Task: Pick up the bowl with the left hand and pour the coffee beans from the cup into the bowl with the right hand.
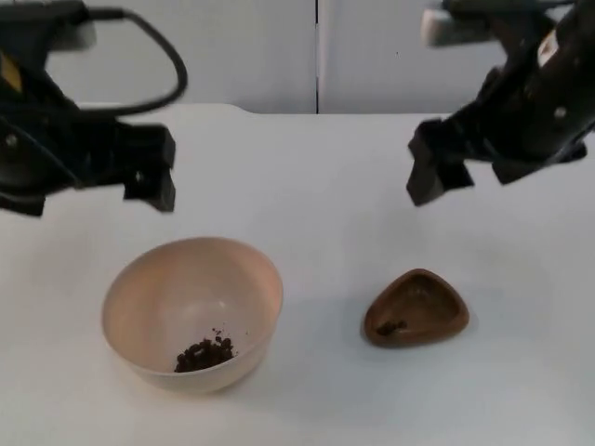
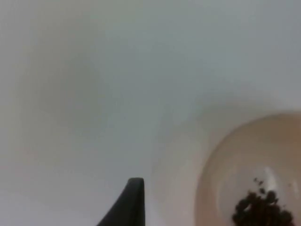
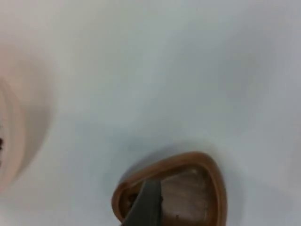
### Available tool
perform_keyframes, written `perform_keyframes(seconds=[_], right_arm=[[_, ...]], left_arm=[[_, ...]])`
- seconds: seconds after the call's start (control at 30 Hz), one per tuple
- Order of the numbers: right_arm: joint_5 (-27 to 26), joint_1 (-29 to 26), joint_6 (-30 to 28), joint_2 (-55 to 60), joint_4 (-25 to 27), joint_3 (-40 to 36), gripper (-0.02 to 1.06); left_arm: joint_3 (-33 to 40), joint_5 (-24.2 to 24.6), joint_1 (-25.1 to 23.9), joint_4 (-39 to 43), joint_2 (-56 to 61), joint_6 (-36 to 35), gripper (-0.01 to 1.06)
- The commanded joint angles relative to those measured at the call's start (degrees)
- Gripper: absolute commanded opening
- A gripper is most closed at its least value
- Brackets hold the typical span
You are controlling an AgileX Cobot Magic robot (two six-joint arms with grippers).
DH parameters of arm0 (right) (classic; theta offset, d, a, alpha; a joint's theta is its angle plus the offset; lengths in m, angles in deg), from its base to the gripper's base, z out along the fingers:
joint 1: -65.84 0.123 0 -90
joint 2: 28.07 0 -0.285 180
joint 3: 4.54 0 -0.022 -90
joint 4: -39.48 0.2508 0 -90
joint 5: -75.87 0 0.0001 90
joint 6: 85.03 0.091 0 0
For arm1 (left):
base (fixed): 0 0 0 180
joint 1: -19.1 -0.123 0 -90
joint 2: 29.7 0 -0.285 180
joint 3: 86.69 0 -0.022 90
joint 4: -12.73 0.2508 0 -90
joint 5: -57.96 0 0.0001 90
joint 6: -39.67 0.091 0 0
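White worktop runs back to grey partition wall. On it, the round cream-coloured bowl stands upright w/ a small heap of dark coffee beans at its bottom; same beans seen in left wrist view, bowl wall beside them. Small brown rounded-triangular cup sits upright on the worktop, well apart from the bowl, on the right arm's side; a few dark bits inside, nearly empty. Nothing between bowl & cup.

Left pincer hangs above worktop, behind the bowl twd the wall, not touching it, holding nothing; open. Right pincer hangs further from the bowl, behind & above the cup, apart from it, nothing gripped; fingers part open.
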Motion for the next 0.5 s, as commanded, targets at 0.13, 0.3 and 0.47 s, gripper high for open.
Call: perform_keyframes(seconds=[0.13, 0.3, 0.47], right_arm=[[1.9, -0.1, -2.9, -8.9, 0.2, -0.2, 0.8], [2.9, -0.1, -4.0, -16.9, 0.1, -0.2, 0.8], [6.2, -0.1, -6.5, -25.0, 0.1, -0.2, 0.8]], left_arm=[[-0.1, 0.0, -0.1, 0.0, 10.8, 0.1, 1.0], [-0.1, 0.2, -0.1, -0.3, 20.5, 1.2, 1.0], [-0.1, 1.2, 0.0, -0.4, 31.8, 1.7, 1.0]])
